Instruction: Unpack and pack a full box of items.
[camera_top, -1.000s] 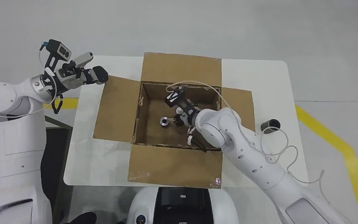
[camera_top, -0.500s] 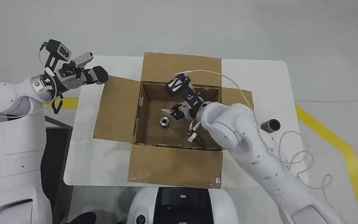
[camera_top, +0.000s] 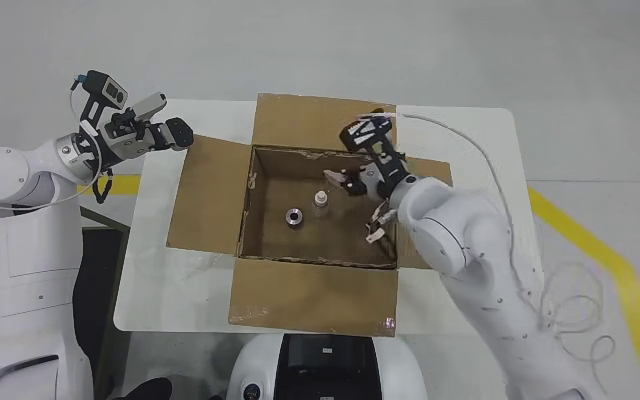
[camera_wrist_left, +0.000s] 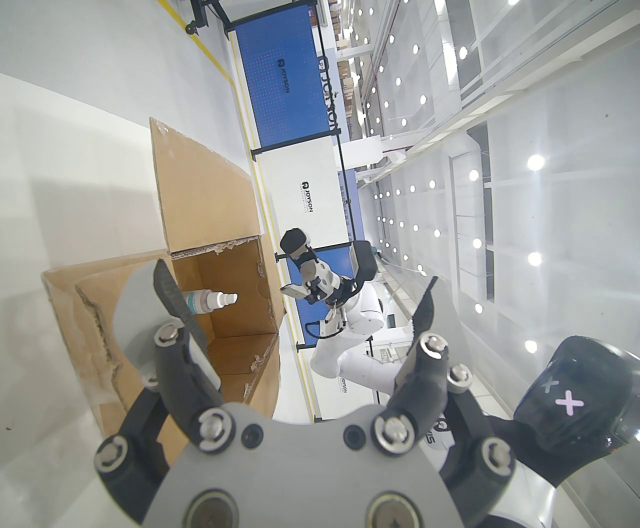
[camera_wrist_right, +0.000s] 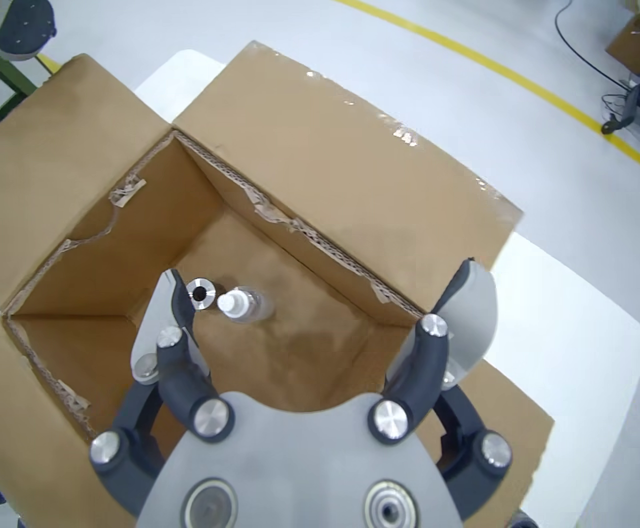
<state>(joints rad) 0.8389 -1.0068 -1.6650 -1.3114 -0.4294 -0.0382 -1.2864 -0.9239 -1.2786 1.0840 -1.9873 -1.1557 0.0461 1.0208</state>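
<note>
Hovering wide open over the left corner of the table (camera_top: 450, 130), the left gripper (camera_top: 182, 133) has not moved. In the box (camera_top: 320, 120), a metal cylinder (camera_top: 294, 215) and a spray bottle (camera_top: 321, 199) stand side by side (bottle just released, so one more packed). Above them the right gripper (camera_top: 344, 183) has risen clear, spread and empty. Its arm (camera_top: 450, 230) hides the table's right side.

The box (camera_top: 325, 122) is matt brown cardboard, its cut rims rough and torn with the corrugation showing. A strip of clear tape (camera_wrist_right: 405, 135) shines glossy on one flap. Inside, the bottle (camera_top: 321, 199) is clear plastic with a white cap, and the cylinder (camera_top: 293, 215) at its eight o'clock is bright polished metal. The counter (camera_top: 460, 130) is smooth, matt white. The right gripper (camera_wrist_right: 320, 272) has jaws of smooth grey plastic, matt black pads (camera_wrist_right: 181, 302) and shiny metal screws.
</note>
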